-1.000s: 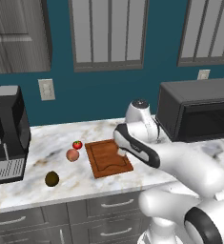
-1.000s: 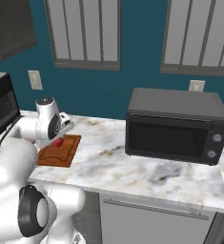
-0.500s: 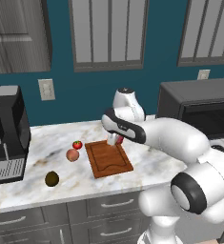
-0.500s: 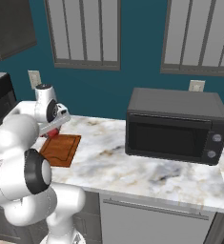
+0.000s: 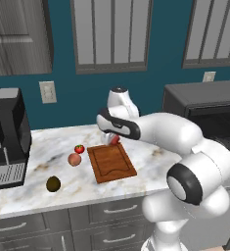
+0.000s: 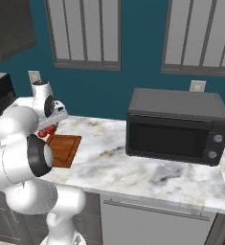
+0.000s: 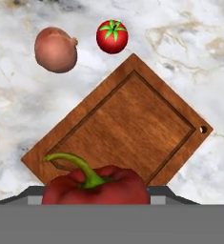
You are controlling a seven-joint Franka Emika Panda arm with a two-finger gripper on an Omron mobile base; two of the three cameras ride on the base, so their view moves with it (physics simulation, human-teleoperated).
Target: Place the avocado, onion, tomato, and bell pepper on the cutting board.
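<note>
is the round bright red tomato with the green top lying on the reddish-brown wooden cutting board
No, the tomato lies on the marble counter beyond the cutting board.

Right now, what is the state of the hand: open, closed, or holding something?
Hand: closed on the pepper, above the board.

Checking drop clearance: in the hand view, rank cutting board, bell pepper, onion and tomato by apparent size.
1. cutting board
2. bell pepper, though it sits closest to the camera and is cut off, so inflated
3. onion
4. tomato
</note>
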